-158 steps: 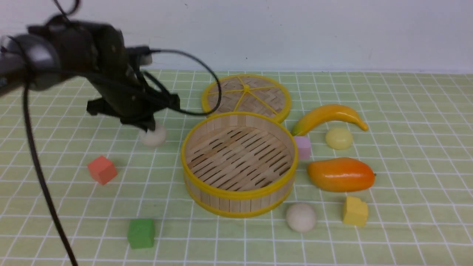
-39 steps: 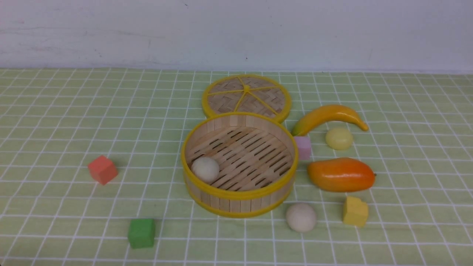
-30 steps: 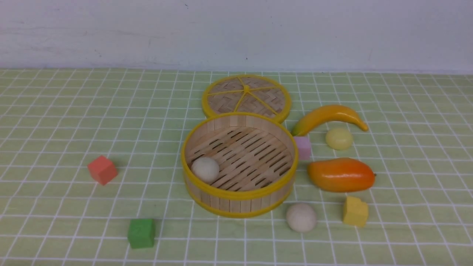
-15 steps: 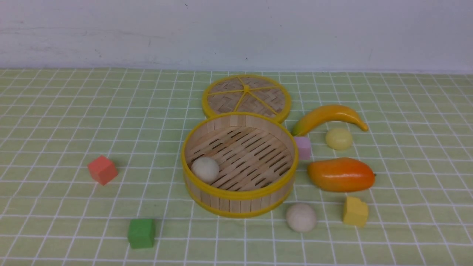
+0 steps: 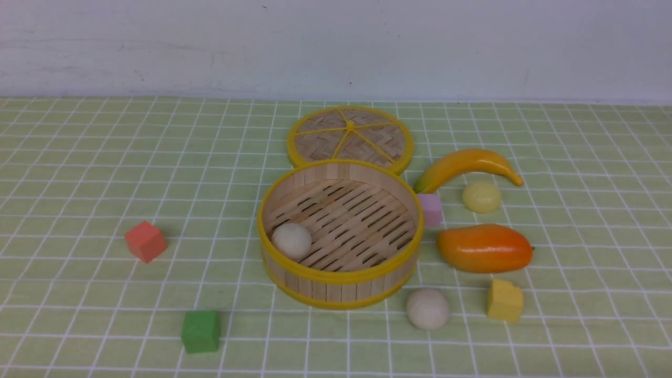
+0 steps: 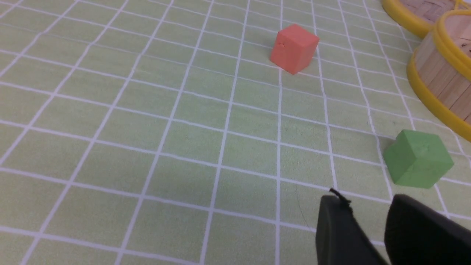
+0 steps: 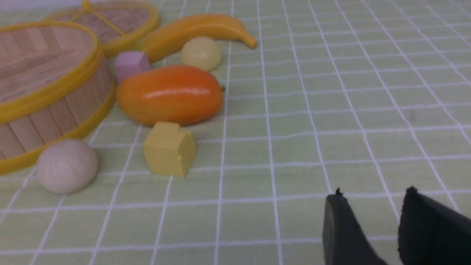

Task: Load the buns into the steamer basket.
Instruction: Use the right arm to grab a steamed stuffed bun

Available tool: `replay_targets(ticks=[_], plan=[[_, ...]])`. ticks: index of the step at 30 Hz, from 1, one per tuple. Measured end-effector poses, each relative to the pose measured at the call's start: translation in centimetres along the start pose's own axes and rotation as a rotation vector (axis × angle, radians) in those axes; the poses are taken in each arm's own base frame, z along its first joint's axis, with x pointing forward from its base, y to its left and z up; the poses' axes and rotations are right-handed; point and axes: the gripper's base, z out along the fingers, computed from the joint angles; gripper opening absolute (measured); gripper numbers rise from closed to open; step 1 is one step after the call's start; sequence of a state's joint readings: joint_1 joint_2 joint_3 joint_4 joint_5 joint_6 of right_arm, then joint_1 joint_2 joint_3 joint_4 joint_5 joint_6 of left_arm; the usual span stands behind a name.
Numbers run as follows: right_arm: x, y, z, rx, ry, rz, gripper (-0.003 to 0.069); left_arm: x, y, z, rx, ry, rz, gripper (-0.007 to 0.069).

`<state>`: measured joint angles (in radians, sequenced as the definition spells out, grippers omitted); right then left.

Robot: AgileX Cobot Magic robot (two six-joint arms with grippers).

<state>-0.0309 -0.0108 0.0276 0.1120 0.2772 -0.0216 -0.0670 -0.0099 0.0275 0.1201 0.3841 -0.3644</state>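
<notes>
The steamer basket (image 5: 336,276) stands mid-table with one off-white bun (image 5: 291,240) on its slatted floor near the left wall. A second off-white bun (image 5: 428,308) lies on the cloth just in front of the basket's right side. The pale yellow bun (image 5: 481,197) sits under the banana. Neither arm shows in the front view. In the left wrist view my left gripper (image 6: 366,202) hangs open over bare cloth beside the green cube, with the basket's wall (image 6: 447,79) at the edge. My right gripper (image 7: 373,197) is open and empty, well apart from the off-white bun (image 7: 67,165) and the yellow bun (image 7: 201,53).
The woven lid (image 5: 350,137) lies behind the basket. A banana (image 5: 467,164), mango (image 5: 484,248), pink cube (image 5: 430,209) and yellow cube (image 5: 505,300) crowd the right side. A red cube (image 5: 145,241) and green cube (image 5: 200,331) lie left. A wall closes the back.
Five seconds ago my left arm was on a bun left of the basket; that bun now lies inside the basket and the arm has left the front view. Nothing on the table moved in the last second.
</notes>
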Motion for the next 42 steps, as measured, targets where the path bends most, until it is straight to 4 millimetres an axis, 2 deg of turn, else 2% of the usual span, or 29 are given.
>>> replay_targets(ticks=[6, 14, 17, 21, 24, 26, 27, 28, 31, 32, 36, 38, 39, 42], plan=[[-2.2, 0.0, -0.3, 0.004, -0.239, 0.009, 0.0241, 0.0, 0.0, 0.0, 0.0, 0.0, 0.0, 0.0202], [-4.1, -0.1, -1.0, 0.008, -0.463, 0.018, 0.0241, 0.0, 0.0, 0.0, 0.0, 0.001, 0.0, 0.0213], [-4.7, -0.2, -1.3, -0.001, -0.539, 0.08, 0.0241, 0.0, 0.0, 0.0, 0.0, 0.001, 0.0, 0.0218], [-7.1, -0.1, -2.4, -0.02, -0.625, 0.169, 0.0241, 0.0, 0.0, 0.0, 0.0, 0.001, 0.0, 0.0218], [-11.2, 0.3, -3.5, -0.039, -0.665, 0.208, 0.0241, 0.0, 0.0, 0.0, 0.0, 0.001, 0.0, 0.0218], [-13.7, 0.6, -3.6, -0.048, -0.629, 0.212, 0.0241, 0.0, 0.0, 0.0, 0.0, 0.001, 0.0, 0.0218], [-13.6, 0.6, -3.5, -0.048, -0.621, 0.212, 0.0241, 0.0, 0.0, 0.0, 0.0, 0.001, 0.0, 0.0218], [-15.6, 0.9, -3.2, -0.056, -0.564, 0.211, 0.0241, 0.0, 0.0, 0.0, 0.0, 0.001, 0.0, 0.0219], [-17.4, 1.3, -2.2, -0.062, -0.443, 0.207, 0.0241, 0.0, 0.0, 0.0, 0.0, 0.001, 0.0, 0.0222], [-18.0, 1.5, -1.2, -0.063, -0.346, 0.206, 0.0241, 0.0, 0.0, 0.0, 0.0, 0.001, 0.0, 0.0224], [-17.4, 1.7, 2.4, -0.047, -0.072, 0.176, 0.0241, 0.0, 0.0, 0.0, 0.0, 0.001, 0.0, 0.0229], [-16.7, 1.7, 4.1, -0.035, 0.02, 0.144, 0.0241, 0.0, 0.0, 0.0, 0.0, 0.001, 0.0, 0.0232], [-16.6, 1.7, 4.3, -0.034, 0.029, 0.145, 0.0241, 0.0, 0.0, 0.0, 0.0, 0.001, 0.0, 0.0233], [-15.3, 1.6, 7.2, -0.025, 0.16, 0.175, 0.0241, 0.0, 0.0, 0.0, 0.0, 0.001, 0.0, 0.0236]])
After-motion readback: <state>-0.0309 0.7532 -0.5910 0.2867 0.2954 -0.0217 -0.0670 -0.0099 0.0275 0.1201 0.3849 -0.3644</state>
